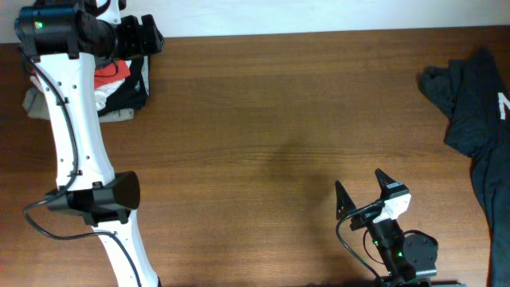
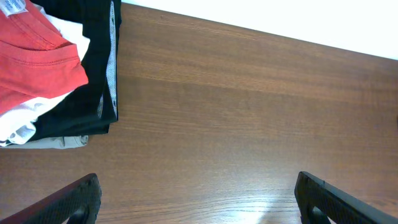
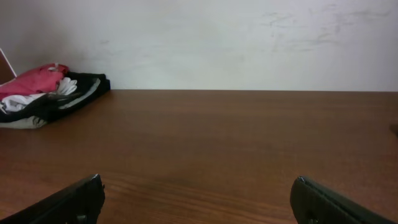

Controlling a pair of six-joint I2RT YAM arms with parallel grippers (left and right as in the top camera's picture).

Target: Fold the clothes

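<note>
The red-orange T-shirt [image 1: 111,73] lies folded on top of a stack of clothes at the table's far left corner. It also shows in the left wrist view [image 2: 37,56], with a white neck label at its top edge, and far off in the right wrist view [image 3: 34,79]. My left gripper [image 1: 147,36] is open and empty, just right of the stack, over bare table [image 2: 198,186]. My right gripper [image 1: 358,182] is open and empty near the front edge, right of centre, and shows wide open in its own view [image 3: 198,186].
Under the red shirt lie a white garment [image 2: 18,121], a black garment [image 2: 99,68] and a beige one [image 1: 36,102]. A crumpled dark garment [image 1: 478,104] lies at the right edge. The wooden table [image 1: 263,135] ends at a white wall behind.
</note>
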